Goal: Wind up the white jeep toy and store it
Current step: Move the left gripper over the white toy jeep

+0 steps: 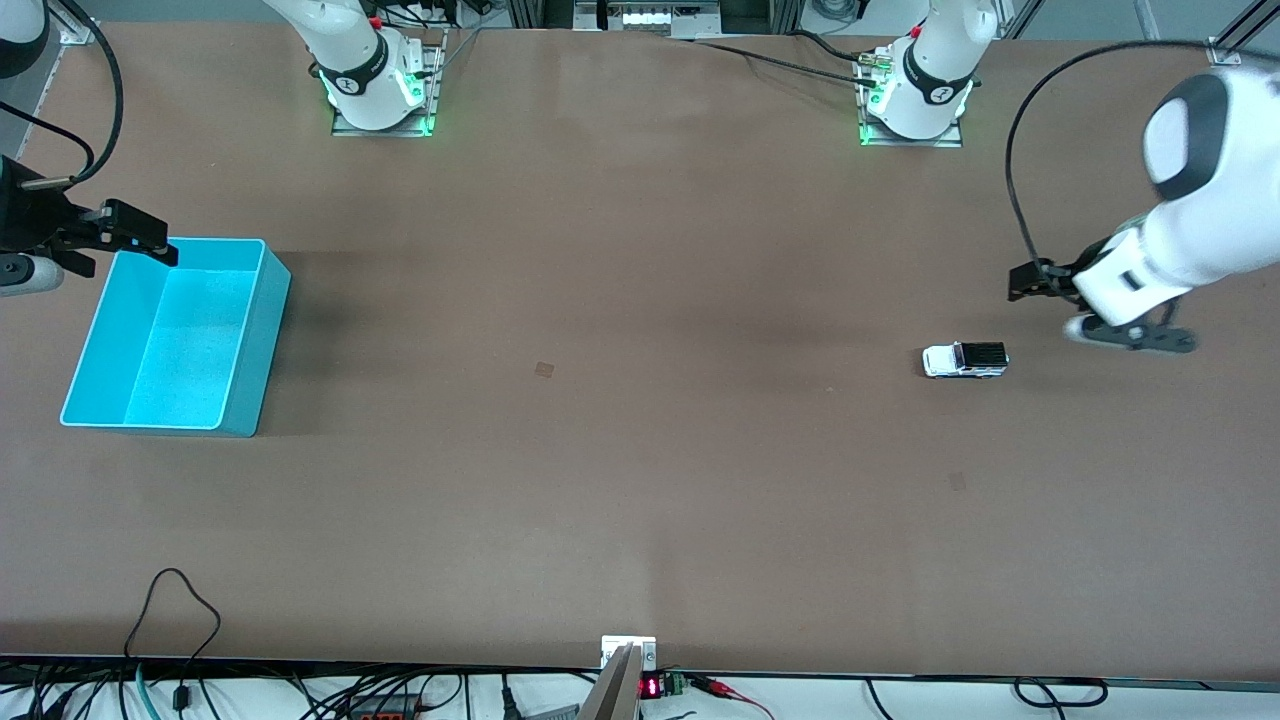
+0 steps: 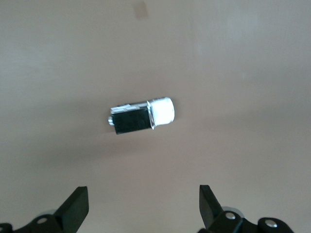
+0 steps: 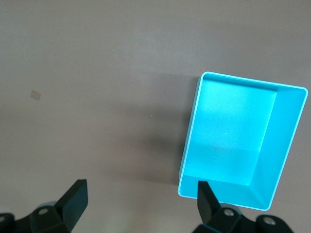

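Front view: white jeep toy (image 1: pixel 964 360) sits on the table (image 1: pixel 640 480) toward the left arm's end, untouched. Left gripper (image 2: pixel 143 206) hovers near it, released and empty. Right gripper (image 3: pixel 141 204) waits, released, at the cyan bin (image 1: pixel 110 330). Step in hand: approach. Next move: descend and grasp the toy.

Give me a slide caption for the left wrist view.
Open left gripper hovers above the white jeep toy on the table.

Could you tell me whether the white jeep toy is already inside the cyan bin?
No, the white jeep toy sits on the bare table near the left arm's end, apart from the cyan bin, which holds nothing.
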{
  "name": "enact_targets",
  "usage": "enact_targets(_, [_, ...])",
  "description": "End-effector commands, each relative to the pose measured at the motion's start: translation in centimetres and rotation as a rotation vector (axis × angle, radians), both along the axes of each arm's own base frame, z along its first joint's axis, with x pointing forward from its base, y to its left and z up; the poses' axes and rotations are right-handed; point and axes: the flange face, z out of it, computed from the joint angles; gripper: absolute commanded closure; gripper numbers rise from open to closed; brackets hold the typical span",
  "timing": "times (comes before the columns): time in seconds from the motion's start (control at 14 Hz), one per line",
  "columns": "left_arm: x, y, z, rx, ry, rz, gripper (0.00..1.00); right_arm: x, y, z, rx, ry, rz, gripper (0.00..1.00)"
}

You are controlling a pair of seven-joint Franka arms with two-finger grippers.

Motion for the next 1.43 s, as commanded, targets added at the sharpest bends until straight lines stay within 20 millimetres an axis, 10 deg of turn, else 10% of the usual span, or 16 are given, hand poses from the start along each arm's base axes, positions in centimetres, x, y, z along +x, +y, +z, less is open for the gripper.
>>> enact_targets(0.0, [-0.3, 0.4, -4.1, -0.029, 0.048, -0.223, 0.0, 0.1, -0.2, 1.1, -0.039, -0.012, 0.015, 0.0])
enact_targets(0.86, [0.6, 3.6, -12.8, -0.197, -0.029, -1.058, 0.0, -0.4, -3.2, 1.2, -0.052, -0.001, -0.045, 0.0])
enact_targets(1.36, [-0.2, 3.3, -15.5, -0.121, -0.123, -1.293, 0.0, -0.9, -1.3, 1.4, -0.071, 0.015, -0.164, 0.0])
